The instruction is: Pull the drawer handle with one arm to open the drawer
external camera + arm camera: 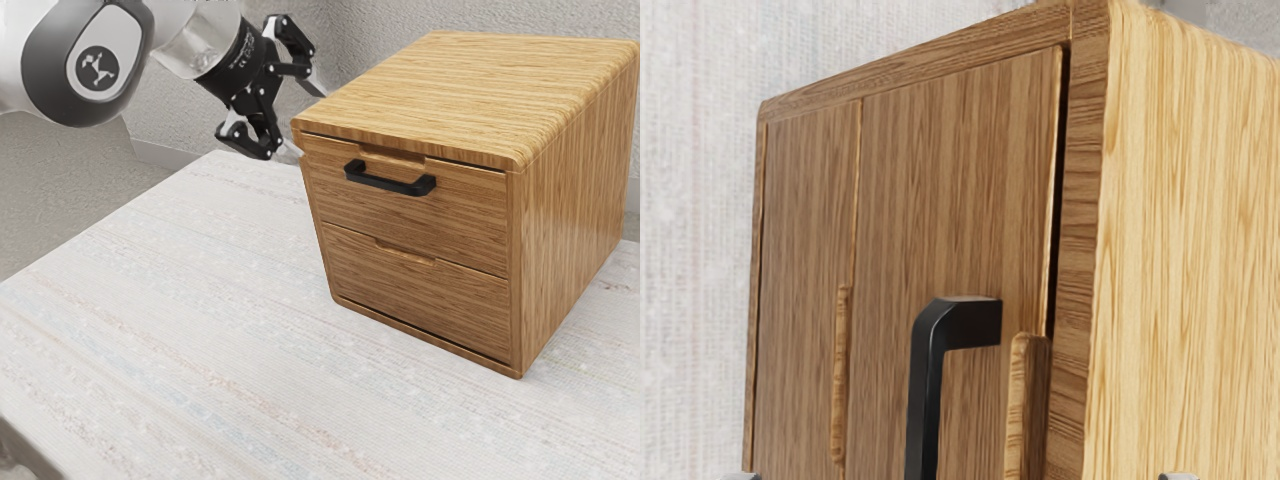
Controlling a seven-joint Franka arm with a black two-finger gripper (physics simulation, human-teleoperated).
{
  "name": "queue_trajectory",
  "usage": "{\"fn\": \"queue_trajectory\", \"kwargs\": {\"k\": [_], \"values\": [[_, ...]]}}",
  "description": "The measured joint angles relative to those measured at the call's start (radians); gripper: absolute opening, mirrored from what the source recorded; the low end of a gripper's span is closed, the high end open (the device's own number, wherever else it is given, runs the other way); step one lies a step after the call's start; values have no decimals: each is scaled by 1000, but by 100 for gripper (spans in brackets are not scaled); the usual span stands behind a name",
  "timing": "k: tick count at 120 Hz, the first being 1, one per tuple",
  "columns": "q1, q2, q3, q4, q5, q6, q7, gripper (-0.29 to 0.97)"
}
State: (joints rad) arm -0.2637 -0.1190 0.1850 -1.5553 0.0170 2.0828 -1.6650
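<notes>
The black fingers (pixel 292 38) stand wide apart with nothing between them and touch nothing. The gripper (pixel 283 97) hangs in the air just off the upper corner of the wooden cabinet (pixel 480 90) at the exterior view's left, above the table (pixel 200 330). Fine white print runs round the black wrist behind the fingers, too small to read. Further back, a round dark cap on the white arm (pixel 45 25) bears a white emblem (pixel 97 67) without letters.

The black bar handle (pixel 390 180) sits high on the top drawer (pixel 430 215), near the gripper but apart from it. That drawer's front lies about level with the front of the lower drawer (pixel 420 285).

From the wrist camera the handle (pixel 940 380) is close under the hand, on the top drawer (pixel 960 200); a thin dark gap separates this drawer from the cabinet (pixel 1180 250) top
</notes>
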Motion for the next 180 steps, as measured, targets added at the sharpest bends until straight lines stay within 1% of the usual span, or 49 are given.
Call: {"fn": "queue_trajectory", "kwargs": {"k": [21,48,59,70,82,105,157,180], "values": [[5,0,3,-59,2,53,25,40],[-8,37,-11,-56,-4,88,49,38],[-25,55,-11,-59,-19,100,55,37],[-29,70,-12,-60,-36,108,60,36],[-25,76,-12,-61,-46,113,65,32],[-13,100,-13,-59,-52,124,74,27],[-6,145,-13,-56,-72,135,88,21],[-21,148,-11,-56,-84,136,93,10]]}}
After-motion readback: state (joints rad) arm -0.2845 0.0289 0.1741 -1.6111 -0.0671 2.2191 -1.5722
